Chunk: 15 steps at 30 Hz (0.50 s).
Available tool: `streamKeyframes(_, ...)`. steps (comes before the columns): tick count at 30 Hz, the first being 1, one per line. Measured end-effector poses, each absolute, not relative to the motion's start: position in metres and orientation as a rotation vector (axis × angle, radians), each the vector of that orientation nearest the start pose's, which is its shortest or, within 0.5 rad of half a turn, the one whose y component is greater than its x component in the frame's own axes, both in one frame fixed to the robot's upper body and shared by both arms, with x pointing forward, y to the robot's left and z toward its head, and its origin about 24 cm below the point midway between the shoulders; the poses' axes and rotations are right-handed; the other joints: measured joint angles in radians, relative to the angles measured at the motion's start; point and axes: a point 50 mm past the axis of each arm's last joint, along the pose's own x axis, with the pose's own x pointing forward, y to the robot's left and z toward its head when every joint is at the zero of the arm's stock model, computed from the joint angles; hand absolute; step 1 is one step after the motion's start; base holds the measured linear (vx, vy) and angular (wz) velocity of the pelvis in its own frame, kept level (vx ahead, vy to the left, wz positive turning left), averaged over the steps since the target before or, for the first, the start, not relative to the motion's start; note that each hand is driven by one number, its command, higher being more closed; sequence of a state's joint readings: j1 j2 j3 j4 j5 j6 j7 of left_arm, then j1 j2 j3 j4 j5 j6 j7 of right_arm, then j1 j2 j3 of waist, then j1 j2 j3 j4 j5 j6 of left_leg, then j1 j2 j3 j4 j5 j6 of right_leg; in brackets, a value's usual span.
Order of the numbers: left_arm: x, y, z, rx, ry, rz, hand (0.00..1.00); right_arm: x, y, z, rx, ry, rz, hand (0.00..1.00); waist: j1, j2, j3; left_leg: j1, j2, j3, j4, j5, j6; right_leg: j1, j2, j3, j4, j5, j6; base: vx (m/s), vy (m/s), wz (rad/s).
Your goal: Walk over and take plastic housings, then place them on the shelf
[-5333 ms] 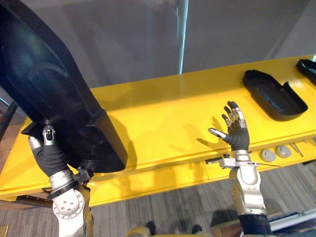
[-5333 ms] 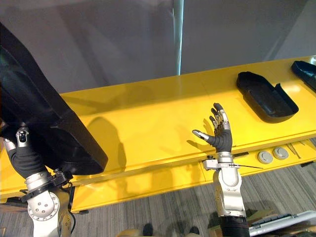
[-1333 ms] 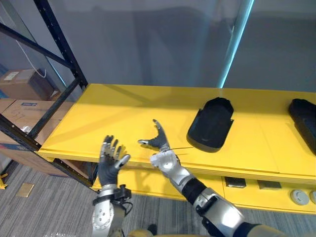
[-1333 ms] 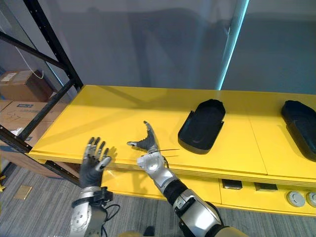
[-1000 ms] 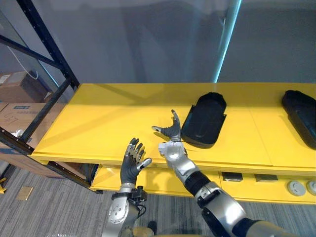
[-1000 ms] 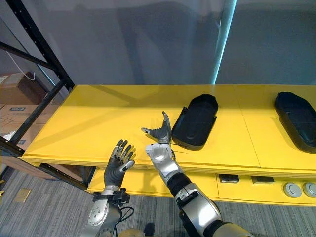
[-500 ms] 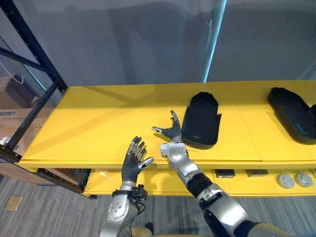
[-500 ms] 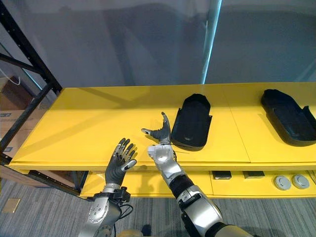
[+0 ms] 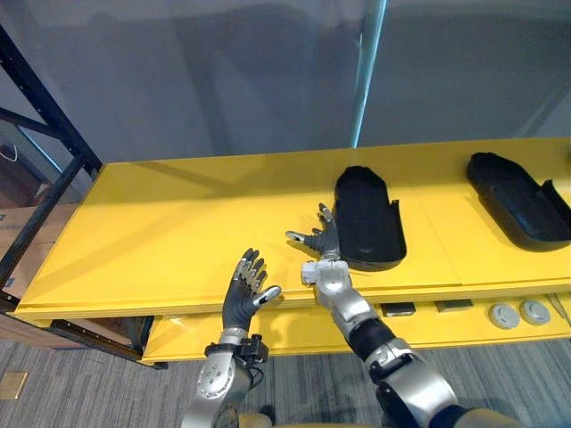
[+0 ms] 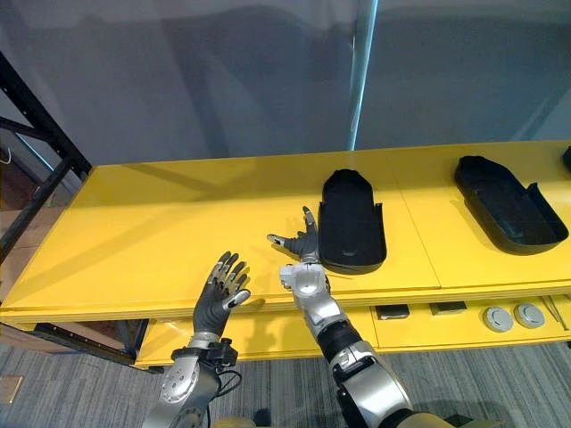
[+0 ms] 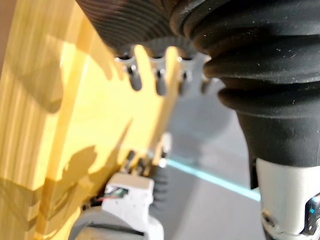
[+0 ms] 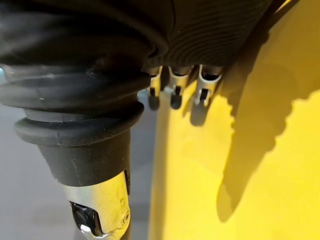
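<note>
Both hands were empty. The left hand (image 9: 246,290), low and left of centre in the head views, was raised with its fingers straight and fanned over the front edge of the yellow shelf (image 9: 169,232). The right hand (image 9: 323,241), at the centre of the frame, was likewise released, fingers spread and thumb out to the left, holding nothing. A few seconds earlier the left hand had carried a large black housing close to the camera. Now nothing was in its grasp, and two housings lay on the shelf top: the near housing (image 9: 368,214) just right of centre and the far housing (image 9: 513,198) at the right edge, well apart from each other. The whole picture had also swung over the last second, so the black rack post (image 9: 53,109) had slid toward the left; that was the camera turning, not the parts moving. Measured against the near housing, though, the right hand had closed in, from clearly apart to just beside its left rim; whether it touched, the views could not settle. My reading was that one placement was finished and the right hand was either nudging that housing straight or leaving it, with the next housing not yet fetched
</note>
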<state>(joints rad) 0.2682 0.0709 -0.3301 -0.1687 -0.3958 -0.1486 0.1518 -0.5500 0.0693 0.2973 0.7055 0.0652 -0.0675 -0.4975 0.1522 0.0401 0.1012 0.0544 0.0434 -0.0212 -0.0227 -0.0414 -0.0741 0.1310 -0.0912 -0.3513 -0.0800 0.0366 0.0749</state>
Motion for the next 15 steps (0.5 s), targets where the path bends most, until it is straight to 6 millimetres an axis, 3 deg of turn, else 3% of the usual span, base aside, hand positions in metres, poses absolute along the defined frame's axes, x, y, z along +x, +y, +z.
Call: streamKeyframes(15, 0.194, 0.107, 0.029, -0.426, 0.06, -0.06, 0.0, 0.333, -0.074, 0.041, -0.103, 0.076, -0.081, 0.0, -0.002, 0.0, 0.0, 0.002, 0.0, 0.014, 0.0, -0.006, 0.001, 0.0, -0.003, 0.004, 0.0, 0.0, 0.0, 0.0, 0.001, 0.0)
